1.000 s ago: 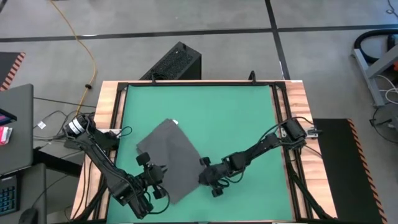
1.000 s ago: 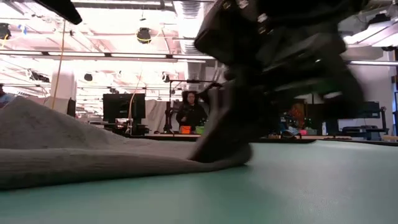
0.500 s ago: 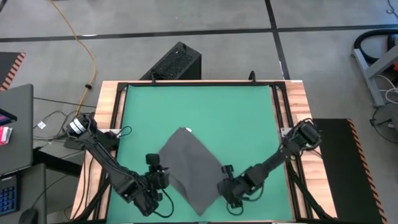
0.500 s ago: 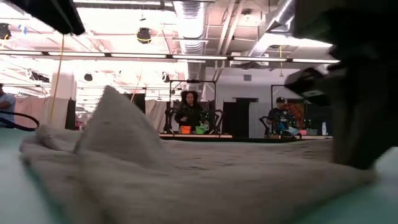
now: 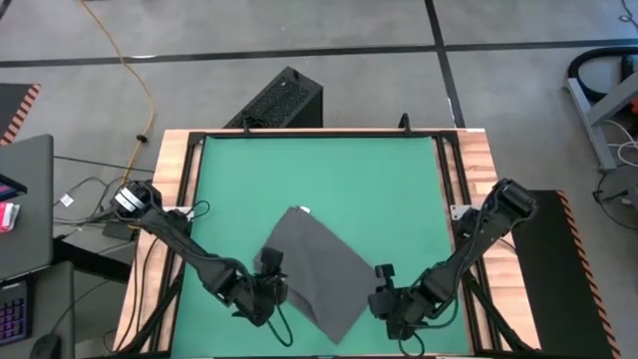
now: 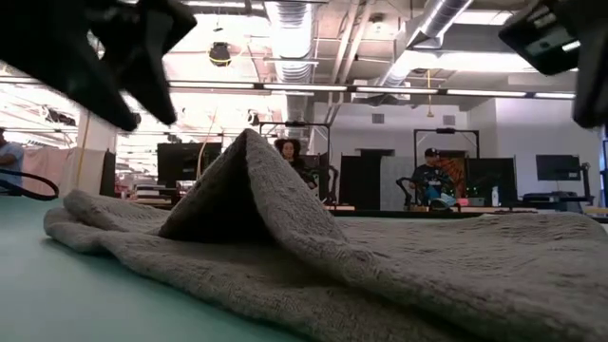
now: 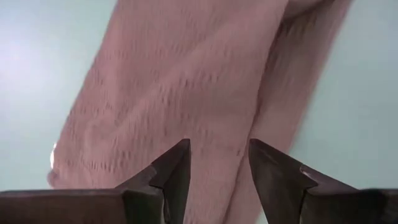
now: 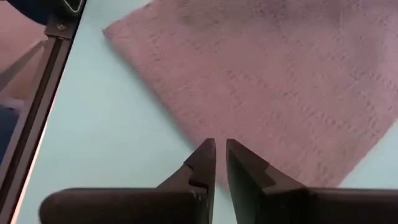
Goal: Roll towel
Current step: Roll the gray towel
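A: Where is the dark grey soft cloth towel (image 5: 317, 274) sitting?

B: On the green-topped desk (image 5: 329, 170), toward its near edge, turned diamond-wise with the small white tag (image 5: 303, 210) at the far corner. From table height a fold (image 6: 242, 176) stands up in a peak while the rest lies low.

A: And the left hand (image 5: 267, 291)?

B: It sits at the towel's left corner. Its wrist camera shows the two dark fingers (image 7: 174, 171) spread apart over the cloth with nothing between them, so it is released.

A: The right hand (image 5: 384, 297)?

B: Just off the towel's right edge, low over the desk. Its fingers (image 8: 202, 163) stand with only a narrow gap, tips over the towel's border, pinching nothing that I can see.

A: Anything behind?

B: People (image 6: 432, 180) stand in the room beyond.
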Motion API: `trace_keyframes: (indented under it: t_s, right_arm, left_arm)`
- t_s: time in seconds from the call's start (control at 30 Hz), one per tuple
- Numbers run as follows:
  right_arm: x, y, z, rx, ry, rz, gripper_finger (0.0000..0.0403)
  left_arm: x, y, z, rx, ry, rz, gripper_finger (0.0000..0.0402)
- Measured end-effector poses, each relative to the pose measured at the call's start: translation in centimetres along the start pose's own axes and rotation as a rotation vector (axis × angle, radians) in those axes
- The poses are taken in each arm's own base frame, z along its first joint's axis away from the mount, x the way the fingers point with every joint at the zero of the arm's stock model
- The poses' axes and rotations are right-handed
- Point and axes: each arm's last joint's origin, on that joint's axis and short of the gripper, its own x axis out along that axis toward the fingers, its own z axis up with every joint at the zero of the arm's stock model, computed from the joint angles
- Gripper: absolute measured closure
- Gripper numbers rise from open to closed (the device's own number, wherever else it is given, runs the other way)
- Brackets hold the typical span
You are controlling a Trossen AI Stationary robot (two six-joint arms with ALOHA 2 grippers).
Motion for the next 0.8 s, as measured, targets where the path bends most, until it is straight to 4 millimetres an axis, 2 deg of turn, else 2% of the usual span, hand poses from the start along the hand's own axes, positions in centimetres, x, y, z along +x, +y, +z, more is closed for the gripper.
trace_keyframes:
  t_s: [0.27,0.53,0.8]
  right_arm:
    - [1.1,0.5,-0.6,0.02,0.033,-0.015,0.0338]
    - [1.5,0.5,-0.7,0.015,0.038,-0.024,0.0338]
    - [1.6,0.3,-0.6,0.02,0.032,-0.029,0.0337]
  left_arm:
    - [1.2,-0.2,-3.3,0.033,0.131,0.0,0.0249]
    - [1.2,0.1,-4.3,0.072,0.234,-0.02,0.0252]
    - [2.0,0.7,-5.2,0.058,0.267,-0.005,0.0295]
